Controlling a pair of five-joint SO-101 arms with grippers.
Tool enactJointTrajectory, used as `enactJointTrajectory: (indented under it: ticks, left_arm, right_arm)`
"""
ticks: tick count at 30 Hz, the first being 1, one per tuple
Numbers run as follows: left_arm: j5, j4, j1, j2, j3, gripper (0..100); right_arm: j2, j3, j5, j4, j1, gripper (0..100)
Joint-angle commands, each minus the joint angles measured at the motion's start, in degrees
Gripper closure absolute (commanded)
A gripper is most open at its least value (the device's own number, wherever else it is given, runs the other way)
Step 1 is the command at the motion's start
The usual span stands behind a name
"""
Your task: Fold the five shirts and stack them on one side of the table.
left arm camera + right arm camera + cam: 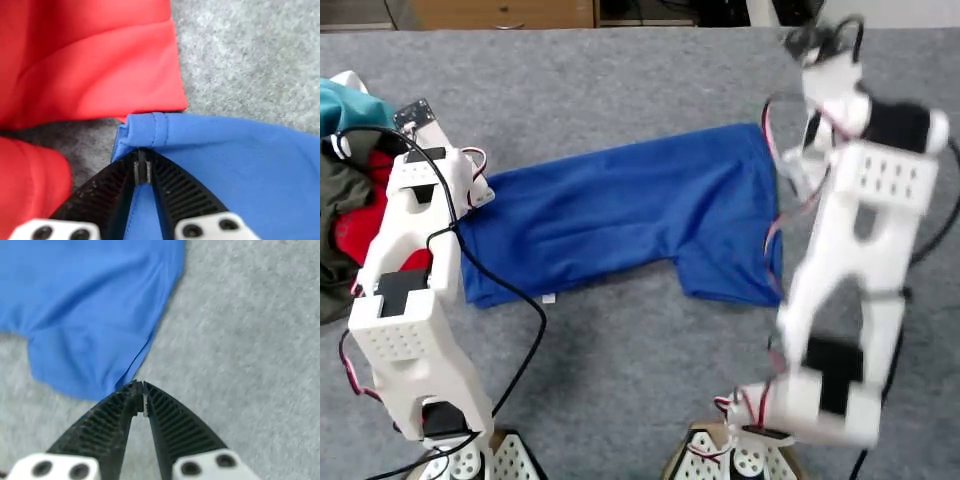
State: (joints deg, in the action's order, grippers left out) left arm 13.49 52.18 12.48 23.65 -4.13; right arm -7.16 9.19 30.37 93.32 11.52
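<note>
The blue shirt (630, 215) lies spread out across the middle of the grey desk (620, 400). The left claw (142, 167) is pressed together on the hem at one end. The right claw (140, 392) is pressed together too and is up above the desk, holding nothing.

I think a fold is in hand. Next, both claws need to hold the shirt, lift together and lay one side over the other evenly.

A red shirt (85, 55) lies right beside the left claw, in the pile (340, 200) of waiting shirts. It could get caught.
</note>
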Motion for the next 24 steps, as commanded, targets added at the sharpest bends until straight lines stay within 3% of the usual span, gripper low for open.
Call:
enactJointTrajectory:
  ticks: [1,12,24]
  left_arm:
    - [-0.5,0.2,-0.4,0.0,1.1,98]
    - [-0.5,0.1,-0.6,0.0,2.1,98]
    - [-2.1,-0.6,-1.2,0.0,1.8,98]
  right_arm:
    - [-10.5,-18.7,2.1,-5.5,0.6,99.5]
    - [-3.9,-36.4,2.5,-21.7,1.5,99.5]
    - [11.1,-37.7,9.0,-30.9,8.2,99.5]
